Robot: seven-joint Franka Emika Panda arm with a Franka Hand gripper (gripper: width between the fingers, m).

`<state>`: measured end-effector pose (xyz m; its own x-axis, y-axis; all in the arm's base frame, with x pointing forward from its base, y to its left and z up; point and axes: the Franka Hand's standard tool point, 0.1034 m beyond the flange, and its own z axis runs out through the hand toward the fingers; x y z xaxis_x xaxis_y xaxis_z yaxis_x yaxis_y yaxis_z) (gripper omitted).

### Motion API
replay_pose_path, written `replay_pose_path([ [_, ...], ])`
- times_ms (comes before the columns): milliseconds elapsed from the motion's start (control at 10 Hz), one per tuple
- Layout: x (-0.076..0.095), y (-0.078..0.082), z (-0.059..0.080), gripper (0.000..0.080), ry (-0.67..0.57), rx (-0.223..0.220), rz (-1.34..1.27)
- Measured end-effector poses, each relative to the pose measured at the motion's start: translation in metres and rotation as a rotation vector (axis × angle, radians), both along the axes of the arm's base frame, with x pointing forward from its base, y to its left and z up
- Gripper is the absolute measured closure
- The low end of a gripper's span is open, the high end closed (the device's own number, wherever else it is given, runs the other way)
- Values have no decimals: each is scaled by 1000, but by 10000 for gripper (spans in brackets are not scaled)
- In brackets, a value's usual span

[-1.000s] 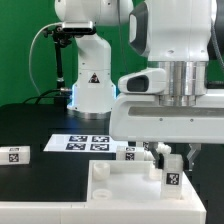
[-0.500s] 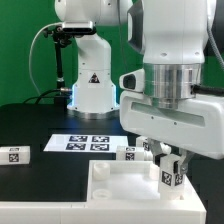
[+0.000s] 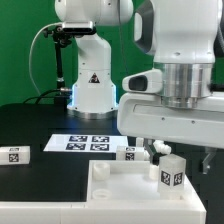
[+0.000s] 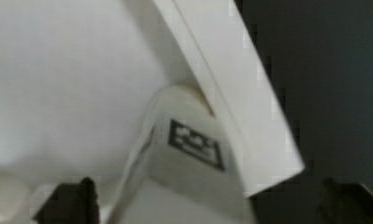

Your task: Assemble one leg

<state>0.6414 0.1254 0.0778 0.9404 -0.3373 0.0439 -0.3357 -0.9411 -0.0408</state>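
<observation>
My gripper [image 3: 171, 168] is open, and a white leg [image 3: 170, 175] stands upright on the near right corner of the large white panel [image 3: 100, 190]. The leg's tag faces the camera. In the wrist view the leg [image 4: 192, 150] with its tag sits between the dark fingers [image 4: 71, 200], against the panel's raised rim [image 4: 218, 80]. My gripper [image 4: 183, 208] is at that picture's lower edge. The leg's lower end is hidden. A second leg [image 3: 128, 153] lies just behind the panel. A third leg [image 3: 15, 155] lies at the exterior view's left.
The marker board [image 3: 85, 143] lies flat on the black table behind the panel. A white robot base [image 3: 90, 85] with cables stands at the back.
The wrist has turned about its upright axis with the leg in it. The leg stays on the same corner of the panel.
</observation>
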Motion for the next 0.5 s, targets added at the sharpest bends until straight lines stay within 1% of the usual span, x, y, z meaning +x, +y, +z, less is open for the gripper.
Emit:
replay_pose_path([
  [100,-3,0,-1,156,1,-4,103],
  [400,-3,-4,-2,151,-3,-26,350],
  [500,-2,-6,-2,150,-4,-65,579],
])
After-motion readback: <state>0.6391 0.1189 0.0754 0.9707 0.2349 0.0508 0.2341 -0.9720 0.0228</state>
